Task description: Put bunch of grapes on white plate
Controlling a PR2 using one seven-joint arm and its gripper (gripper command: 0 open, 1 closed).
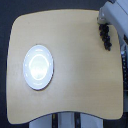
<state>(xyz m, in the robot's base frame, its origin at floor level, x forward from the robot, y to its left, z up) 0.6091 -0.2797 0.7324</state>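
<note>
Gripper (102, 22) jaws, whose spread cannot be told, are seen touching the bunch of grapes (105, 38), well apart from the white plate (38, 67) on the wooden table (75, 75).

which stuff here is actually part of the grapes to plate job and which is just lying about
Part of the job:
- bunch of grapes, near the table's far right edge in the exterior view
- white plate, on the left, nothing on it
- gripper, right by the grapes' upper end

Just there:
- wooden table; no loose clutter
</note>
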